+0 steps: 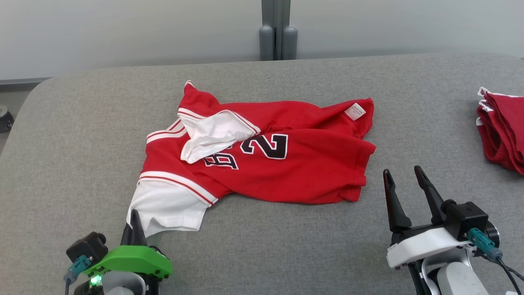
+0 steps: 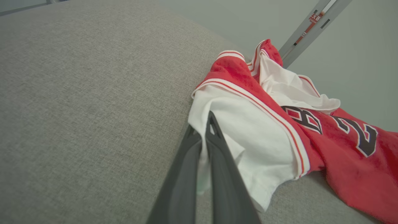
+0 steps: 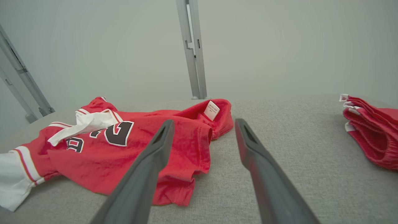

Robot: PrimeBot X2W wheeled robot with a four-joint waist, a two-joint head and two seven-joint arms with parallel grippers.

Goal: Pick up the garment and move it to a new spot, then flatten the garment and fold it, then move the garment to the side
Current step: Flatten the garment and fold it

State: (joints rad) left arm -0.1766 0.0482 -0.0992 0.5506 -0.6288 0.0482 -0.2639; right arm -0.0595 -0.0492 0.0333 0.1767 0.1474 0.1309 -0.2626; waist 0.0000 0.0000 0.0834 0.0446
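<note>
The garment [image 1: 286, 172] is a red jersey with white sleeves and black numbers, lying crumpled in the middle of the grey padded table [image 1: 266, 254]. My left gripper [image 1: 134, 217] is at the garment's near left corner, shut on the edge of the white sleeve [image 2: 261, 146]; in the left wrist view white cloth shows pinched between the two fingers [image 2: 217, 161]. Off the garment's near right corner my right gripper [image 1: 403, 174] stands open with nothing in it. In the right wrist view the garment [image 3: 124, 149] lies left of and just beyond the right gripper [image 3: 203, 123].
A pile of folded red garments [image 1: 503, 131] sits at the table's right edge, also seen as a red pile [image 3: 373, 140] in the right wrist view. A grey post [image 1: 278, 32] stands behind the table's far edge. Bare grey table surrounds the jersey.
</note>
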